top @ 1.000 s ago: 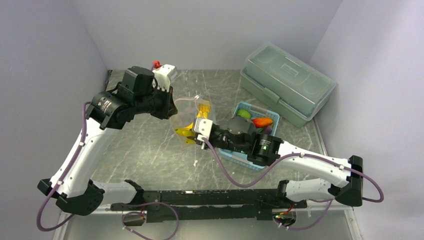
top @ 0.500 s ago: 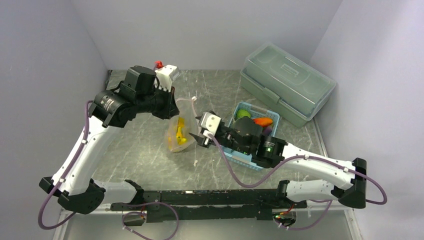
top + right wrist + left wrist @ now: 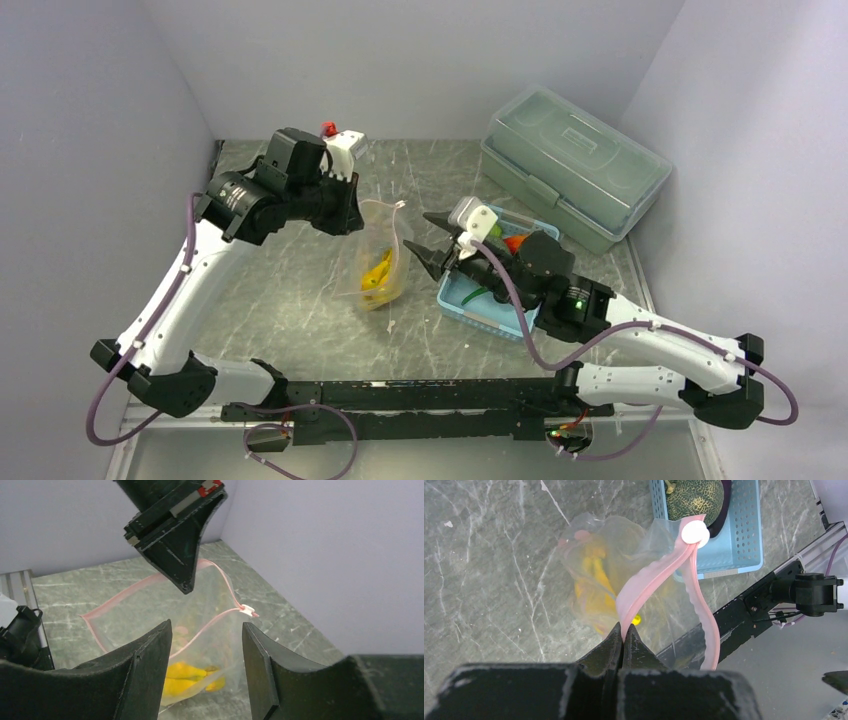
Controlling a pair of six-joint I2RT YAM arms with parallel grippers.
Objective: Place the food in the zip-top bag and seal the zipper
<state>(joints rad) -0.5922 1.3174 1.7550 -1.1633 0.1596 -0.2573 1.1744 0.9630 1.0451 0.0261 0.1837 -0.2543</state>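
The clear zip-top bag [image 3: 381, 262] hangs from my left gripper [image 3: 352, 206], which is shut on its pink zipper strip [image 3: 659, 570]; the mouth gapes open. The white slider [image 3: 695, 531] sits at the strip's far end. Yellow bananas [image 3: 378, 276] lie inside the bag at the bottom and also show in the right wrist view [image 3: 187, 672]. My right gripper [image 3: 437, 241] is open and empty, just right of the bag, at the basket's left end. The netted melon [image 3: 694, 497] and purple eggplant [image 3: 725, 505] sit in the light blue basket [image 3: 465, 303]. An orange-red piece [image 3: 516, 243] shows behind my right wrist.
The grey-green lidded box [image 3: 575, 160] stands at the back right beside the basket. Walls close in the table on the left, back and right. A small white scrap [image 3: 390, 326] lies on the table in front of the bag.
My right gripper has let go of the bananas into the bag and pulled back to the right, open. My left gripper has shifted right with the bag's zipper strip.
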